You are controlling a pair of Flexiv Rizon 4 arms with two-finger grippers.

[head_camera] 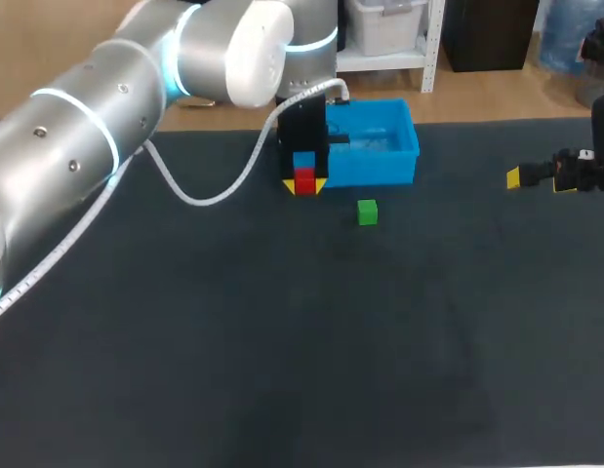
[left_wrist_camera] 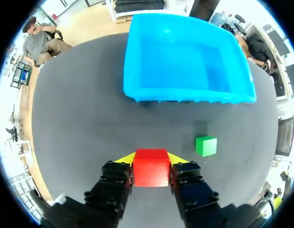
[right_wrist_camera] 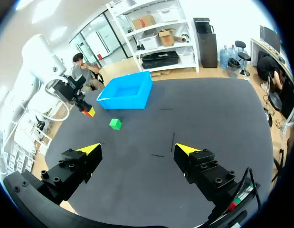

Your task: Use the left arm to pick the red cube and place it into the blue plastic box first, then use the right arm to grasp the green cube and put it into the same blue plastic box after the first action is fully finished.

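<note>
Red cube (left_wrist_camera: 151,168) clamped in left gripper (left_wrist_camera: 151,158), just outside blue plastic box (left_wrist_camera: 187,90); green cube (left_wrist_camera: 206,146) on black table (head_camera: 282,341) nearby; right gripper (right_wrist_camera: 137,151) jaws spread wide.

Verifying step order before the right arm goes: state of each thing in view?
left gripper: shut on red cube
red cube: held, outside blue plastic box
blue plastic box: upright, empty
green cube: loose on table, untouched
right gripper: open, empty
</note>
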